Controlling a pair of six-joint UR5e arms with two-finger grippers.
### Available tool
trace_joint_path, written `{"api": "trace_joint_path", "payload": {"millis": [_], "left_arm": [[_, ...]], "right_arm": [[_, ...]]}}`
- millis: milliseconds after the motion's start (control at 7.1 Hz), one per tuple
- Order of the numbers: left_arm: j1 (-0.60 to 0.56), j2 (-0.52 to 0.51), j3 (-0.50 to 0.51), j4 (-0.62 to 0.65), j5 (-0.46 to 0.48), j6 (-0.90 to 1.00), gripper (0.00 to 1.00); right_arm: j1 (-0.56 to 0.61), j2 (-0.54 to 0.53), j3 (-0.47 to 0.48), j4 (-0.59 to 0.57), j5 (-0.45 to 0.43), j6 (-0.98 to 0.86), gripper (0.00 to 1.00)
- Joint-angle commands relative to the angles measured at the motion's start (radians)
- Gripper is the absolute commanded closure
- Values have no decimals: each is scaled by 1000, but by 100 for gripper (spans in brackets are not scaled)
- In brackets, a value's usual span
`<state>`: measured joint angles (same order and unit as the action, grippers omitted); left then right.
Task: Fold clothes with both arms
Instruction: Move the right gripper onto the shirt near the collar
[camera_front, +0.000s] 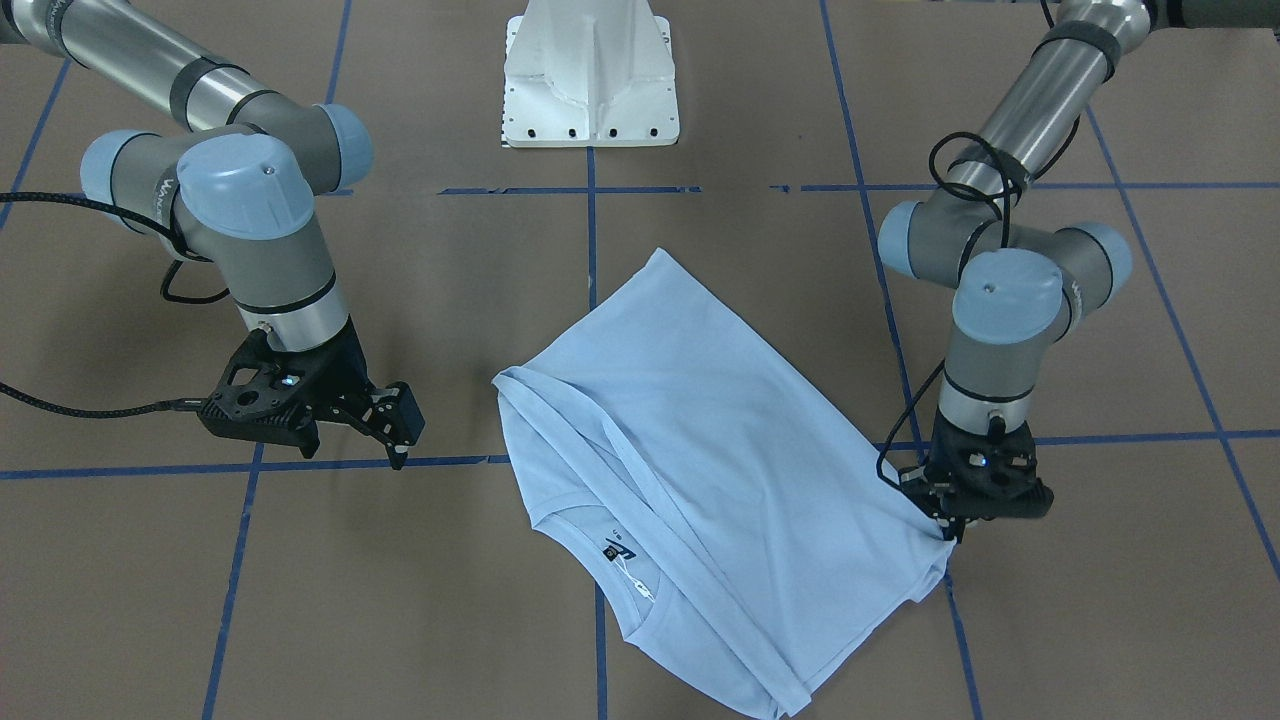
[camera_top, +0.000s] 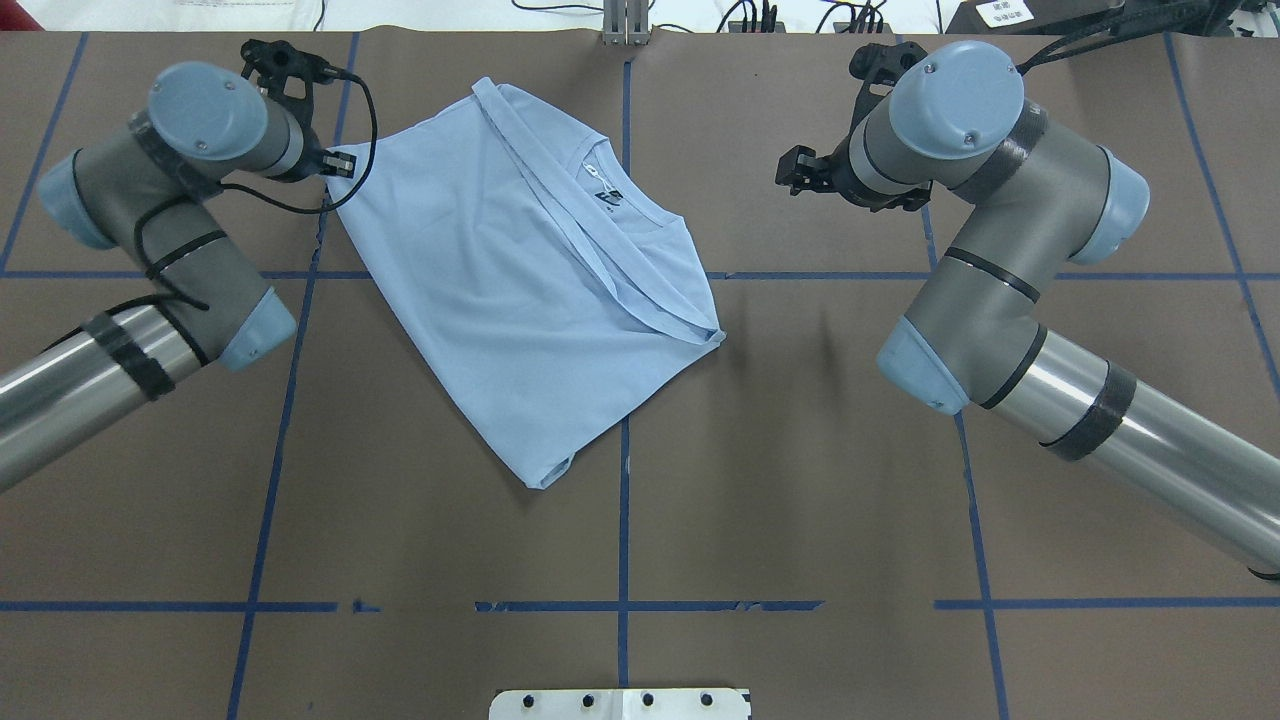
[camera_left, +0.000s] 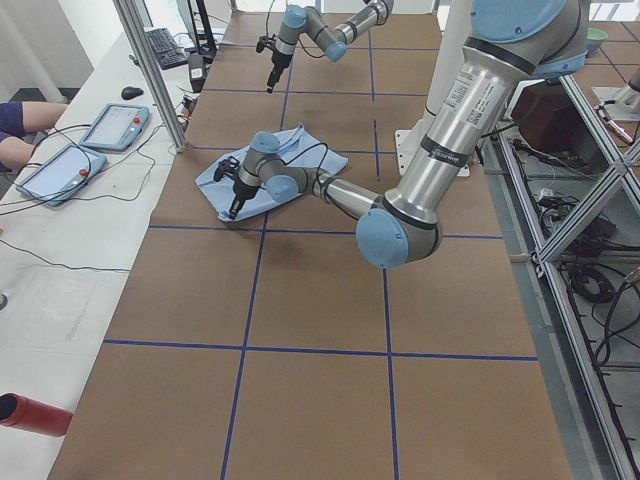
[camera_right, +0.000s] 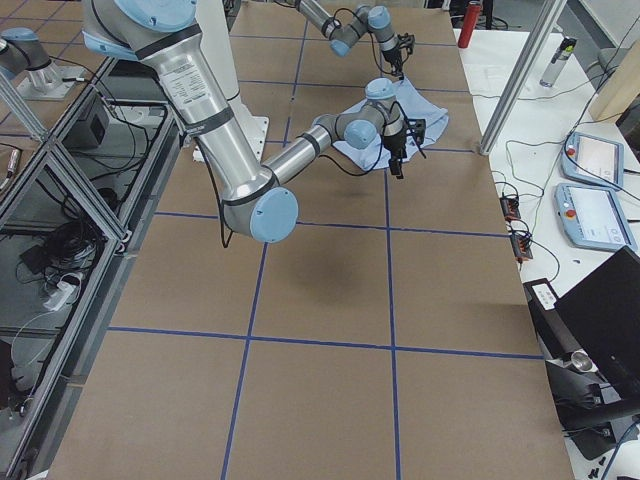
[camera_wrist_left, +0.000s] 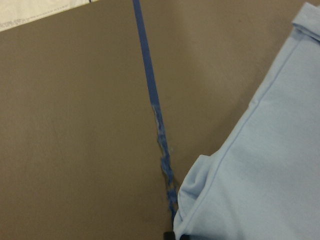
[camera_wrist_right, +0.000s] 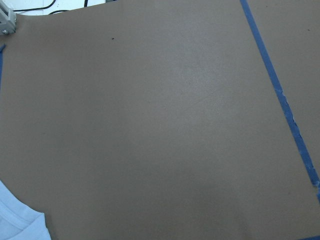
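Pale blue shirt (camera_front: 700, 420) lies half folded; left gripper (camera_front: 950, 532) clamps its far left corner, likely to carry it over; right gripper (camera_front: 400, 445) hangs apart, grip unclear.

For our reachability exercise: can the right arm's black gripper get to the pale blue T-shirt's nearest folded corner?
Probably yes: the right gripper hangs apart from the pale blue short-sleeved T-shirt, and only bare brown table lies between it and that corner.

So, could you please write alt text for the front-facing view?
A partly folded pale blue T-shirt lies on a brown table taped with blue lines. The left gripper, at right, appears to pinch its corner; the right gripper hangs open, clear of it.
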<state>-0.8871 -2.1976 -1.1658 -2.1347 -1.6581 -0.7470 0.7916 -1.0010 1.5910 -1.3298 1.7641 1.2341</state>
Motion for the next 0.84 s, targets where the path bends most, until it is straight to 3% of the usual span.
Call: {"api": "trace_joint_path", "payload": {"millis": [0,141,282,422,704], "left_arm": [[-65,-82,173,-125,5,106,100],[-79,-64,167,-131,0,129,2],[-79,-36,102,-146,-6,129,0],[-81,-10,53,-149,-84,129,0],[-81,22,-14,-151,-112,115,0]], "right_arm": [[-5,2,17,0,0,4,0],[-32,19,12,9,-26,1,0],[-64,45,1,14,-53,30,0],[-80,91,-38,9,-96,107,1],[-118,213,-185,12,-139,283,22]]}}
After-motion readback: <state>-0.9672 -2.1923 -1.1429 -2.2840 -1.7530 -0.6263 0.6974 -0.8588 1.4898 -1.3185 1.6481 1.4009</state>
